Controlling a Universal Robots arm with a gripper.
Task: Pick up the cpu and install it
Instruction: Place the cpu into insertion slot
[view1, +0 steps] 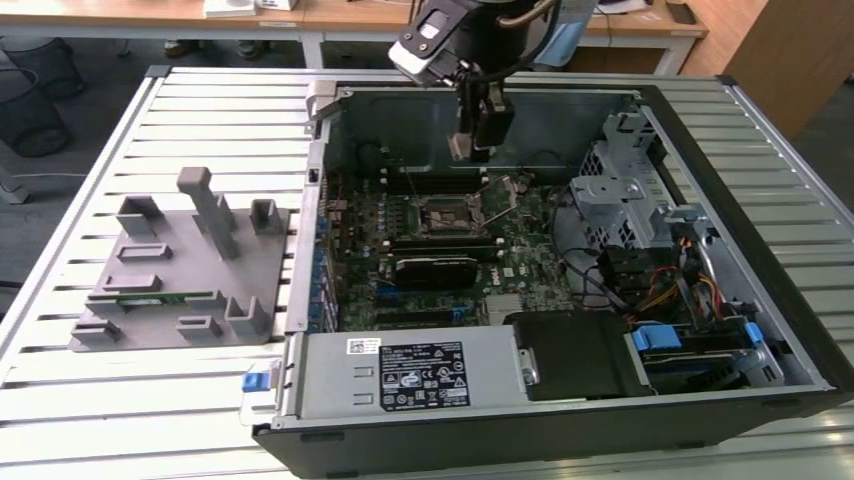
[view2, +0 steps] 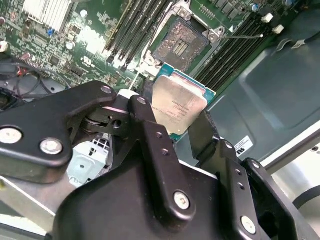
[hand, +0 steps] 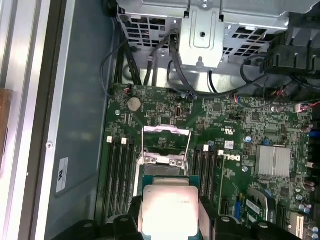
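Observation:
The cpu (view2: 179, 102), a flat square chip with a shiny silver top, is clamped by its edges between my gripper's black fingers (view2: 145, 120). My gripper (view1: 477, 145) hangs inside the open computer case (view1: 747, 330), above the motherboard and a little to the far side of the open cpu socket (view1: 447, 213). In both wrist views the socket (view2: 180, 42) lies bare with its load frame (hand: 166, 145) flipped up, and the cpu (hand: 170, 207) is held apart from it, above the board.
Memory slots (hand: 120, 175) flank the socket. A black block (view1: 434, 270) sits just in front of it. A drive cage (view1: 621, 190) and loose cables (view1: 667, 290) crowd the exterior view's right; the power supply (view1: 400, 375) is in front. A grey fixture (view1: 187, 270) stands on the slatted table.

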